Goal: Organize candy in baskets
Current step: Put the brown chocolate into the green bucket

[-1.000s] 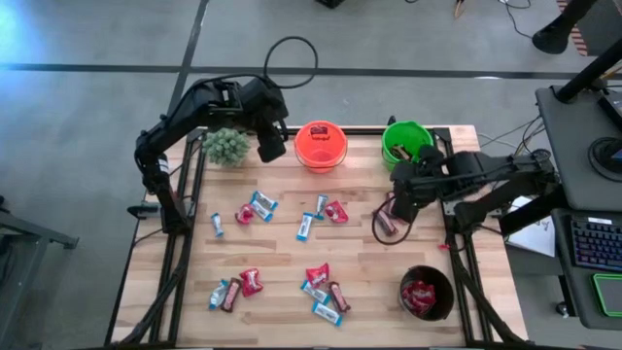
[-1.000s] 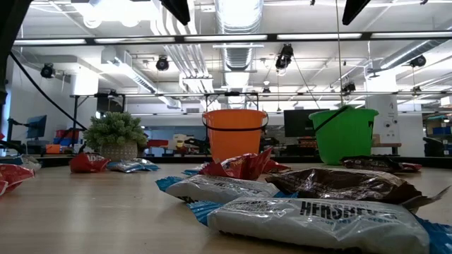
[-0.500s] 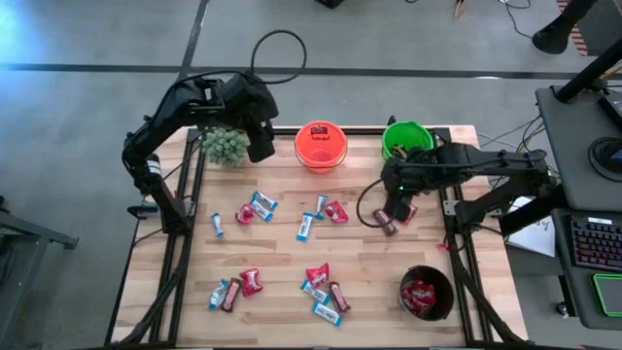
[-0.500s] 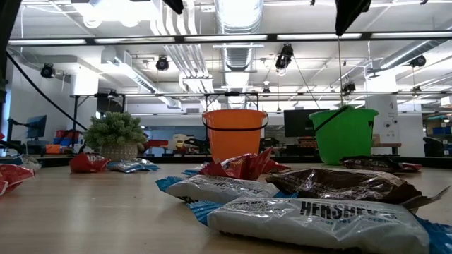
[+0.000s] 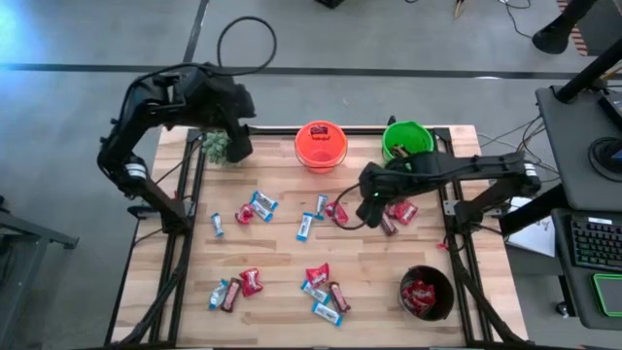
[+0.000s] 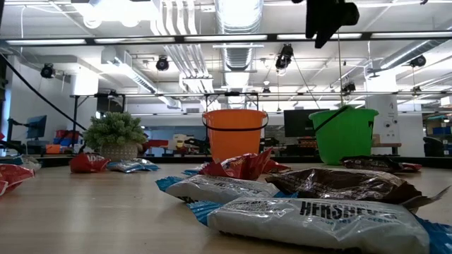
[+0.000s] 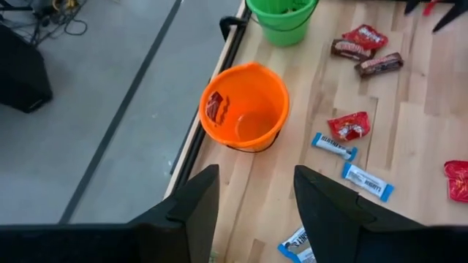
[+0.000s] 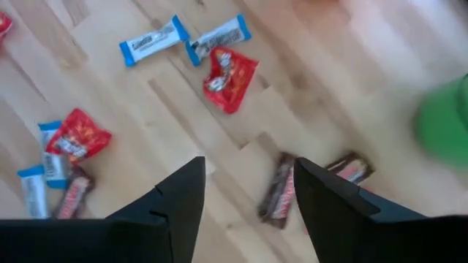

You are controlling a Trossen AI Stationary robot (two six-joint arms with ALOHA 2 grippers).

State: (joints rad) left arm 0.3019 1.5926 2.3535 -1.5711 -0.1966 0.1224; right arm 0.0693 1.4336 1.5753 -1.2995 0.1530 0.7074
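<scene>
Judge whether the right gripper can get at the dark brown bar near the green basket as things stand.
Probably yes: the right gripper hovers open beside the dark brown bar, though a red packet and another brown bar lie close to it.

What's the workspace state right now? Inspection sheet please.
Surface: pale wooden slatted table, bare between sweets.
Job's things: small orange round basket holds one red sweet; bright green basket; black basket holds red packets; loose wrapped candy scattered across the table.
Clutter: bushy green potted plant.
Grippers: left gripper open, empty, above the plant; right gripper open, empty, over dark brown bars.
Cables: black loop on the floor.
Surroundings: desk with keyboard.
</scene>
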